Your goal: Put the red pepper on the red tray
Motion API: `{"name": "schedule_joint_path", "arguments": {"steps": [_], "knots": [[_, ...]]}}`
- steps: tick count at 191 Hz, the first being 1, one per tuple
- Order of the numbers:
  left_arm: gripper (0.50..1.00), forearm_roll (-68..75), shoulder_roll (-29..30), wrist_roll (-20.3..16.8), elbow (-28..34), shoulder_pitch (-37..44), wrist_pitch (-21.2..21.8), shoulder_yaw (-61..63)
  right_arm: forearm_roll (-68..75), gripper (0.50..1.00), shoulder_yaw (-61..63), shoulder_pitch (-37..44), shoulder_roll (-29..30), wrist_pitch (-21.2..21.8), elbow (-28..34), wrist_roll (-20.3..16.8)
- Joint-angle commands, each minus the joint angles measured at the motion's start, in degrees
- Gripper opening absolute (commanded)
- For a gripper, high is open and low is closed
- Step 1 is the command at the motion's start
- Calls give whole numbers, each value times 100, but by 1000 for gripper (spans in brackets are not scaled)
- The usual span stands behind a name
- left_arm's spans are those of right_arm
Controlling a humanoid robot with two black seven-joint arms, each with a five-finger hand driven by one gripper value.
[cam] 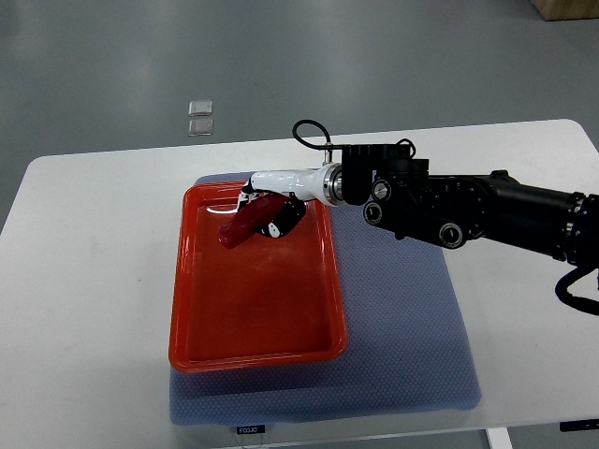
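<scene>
Red pepper [245, 224] in right hand's [271, 210] curled fingers, above red tray [253, 346].

Over the red tray [253, 351]: bare floor across the near two thirds, open from above and from the left edge. Blocked at the tray's far right corner by the right hand [273, 213], fingers wrapped round the red pepper [245, 227], which hangs just above the floor there. Blocked along the tray's right side farther back by the right arm [468, 210], stretching in from the picture's right. Raised rim all round the tray, to be cleared on any low approach. Left of the tray, bare white table [84, 281]. Right of and nearer than the tray, blue mat [402, 327], flat and unoccupied.
</scene>
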Motion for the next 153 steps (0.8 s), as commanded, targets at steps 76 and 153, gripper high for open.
{"name": "schedule_joint_path", "arguments": {"steps": [76,153], "knots": [[1000,0,0,0,0,0,1,5,0,658,-35,-699,132,-393,-357,11],[1000,0,0,9,18,9,1,5,290,866,422,-647,132,-411,-322,11]]}}
